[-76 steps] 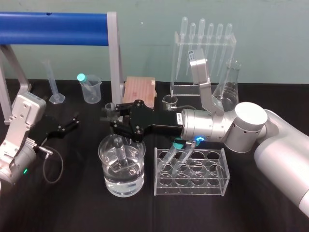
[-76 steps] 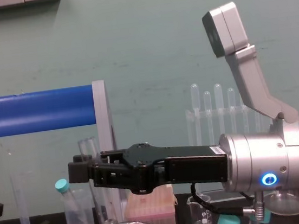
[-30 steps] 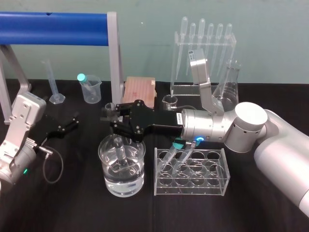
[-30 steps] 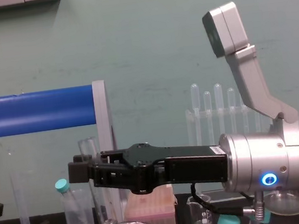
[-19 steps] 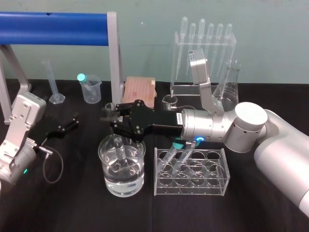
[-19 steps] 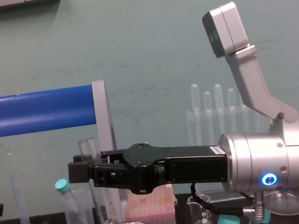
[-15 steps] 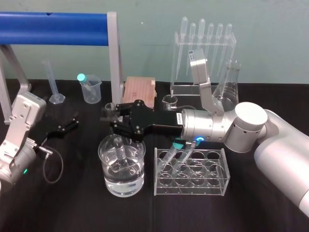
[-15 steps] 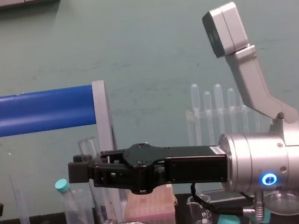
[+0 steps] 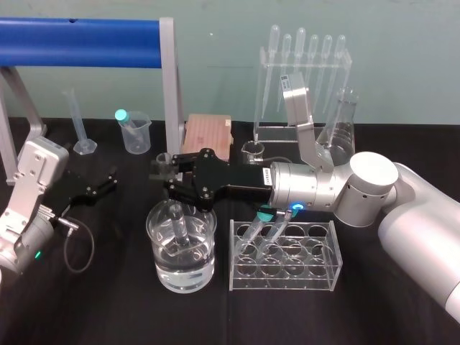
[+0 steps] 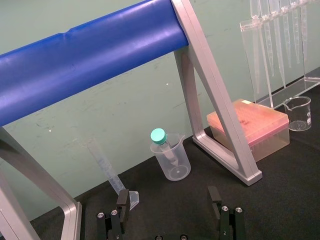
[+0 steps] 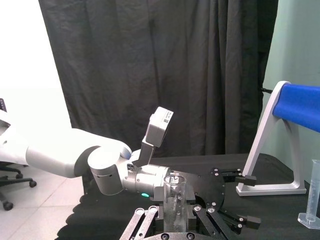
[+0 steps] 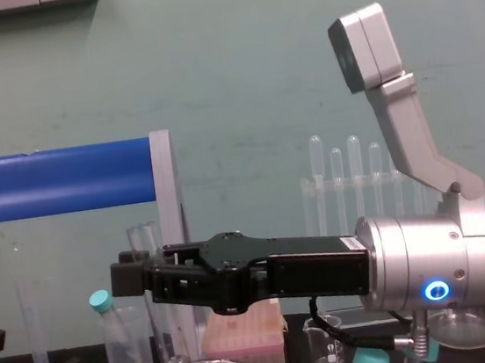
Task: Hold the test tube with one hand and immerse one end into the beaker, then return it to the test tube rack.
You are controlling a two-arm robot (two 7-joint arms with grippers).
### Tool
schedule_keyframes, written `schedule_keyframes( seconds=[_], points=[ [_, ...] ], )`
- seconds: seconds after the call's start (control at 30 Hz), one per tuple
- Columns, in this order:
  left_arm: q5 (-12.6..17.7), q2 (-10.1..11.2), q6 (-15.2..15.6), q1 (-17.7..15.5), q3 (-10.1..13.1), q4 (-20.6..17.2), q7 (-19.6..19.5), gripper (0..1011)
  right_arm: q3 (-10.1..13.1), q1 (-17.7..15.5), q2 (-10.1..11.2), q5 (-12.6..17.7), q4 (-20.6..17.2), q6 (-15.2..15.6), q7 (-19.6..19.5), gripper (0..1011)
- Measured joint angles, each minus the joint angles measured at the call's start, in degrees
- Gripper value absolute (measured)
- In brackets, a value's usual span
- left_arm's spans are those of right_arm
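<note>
The right gripper (image 9: 167, 176) has its jaws closed narrowly on the upper part of the test tube (image 9: 177, 224), a high grip that lets the black fingers clear the glass rim below. The tube stands nearly upright inside the wide beaker (image 9: 206, 253), its lower end apparently reaching the water, so I judge this the immersion step. Just beside the beaker, the test tube rack (image 9: 287, 225) holds teal-capped tubes (image 9: 266, 214), handy for the return. The left gripper (image 9: 113, 178) rests on the counter (image 9: 108, 302) well apart, jaws wide.
</note>
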Motion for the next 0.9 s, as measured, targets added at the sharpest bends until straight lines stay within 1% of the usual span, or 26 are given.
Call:
schedule_keyframes(
  seconds=[0.9],
  points=[
    [0.00, 0.00, 0.00, 0.00, 0.00, 0.00, 0.00, 1000, 0.00, 0.00, 0.00, 0.00, 0.00, 0.00, 0.00, 243]
  ],
)
